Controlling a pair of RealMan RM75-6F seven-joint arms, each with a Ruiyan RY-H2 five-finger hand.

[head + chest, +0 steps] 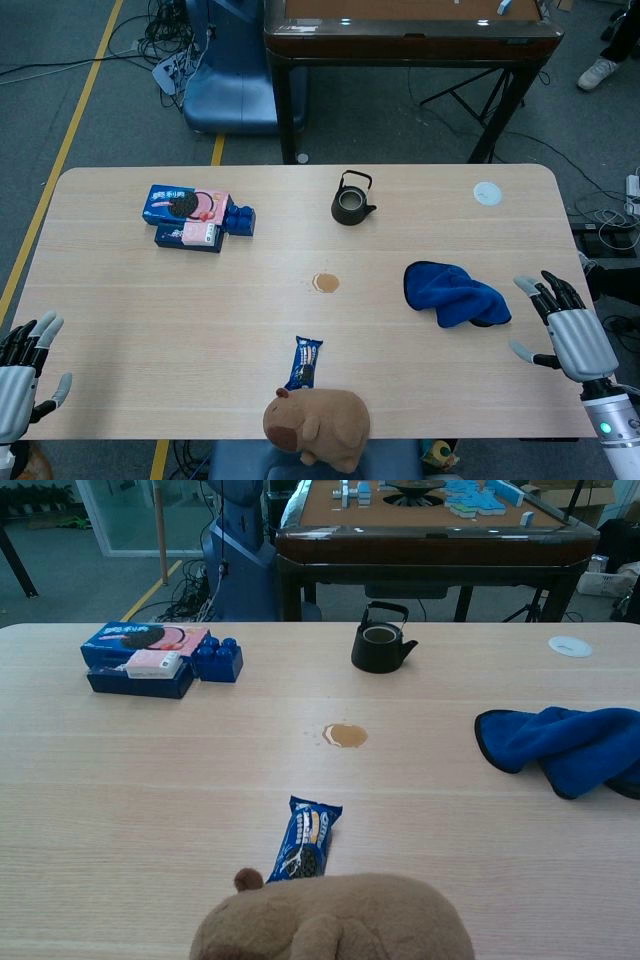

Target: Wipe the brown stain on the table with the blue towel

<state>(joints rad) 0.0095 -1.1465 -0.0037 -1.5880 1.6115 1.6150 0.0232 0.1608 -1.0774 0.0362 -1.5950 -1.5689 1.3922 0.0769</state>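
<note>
We see both hands empty w/ fingers spread: left hand [22,372] at table's [120,300] left edge, right hand [568,325] just right of blue towel [455,293], not touching. Brown stain [326,282] mid-table, well left of towel.

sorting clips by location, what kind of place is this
Probably an indoor lab or workshop set up for robot trials: cable tangles on a grey floor marked with yellow tape, and a mahjong table behind the wooden table.

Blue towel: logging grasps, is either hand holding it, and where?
No. Blue towel lies free on the table; left hand and right hand hold nothing.
</note>
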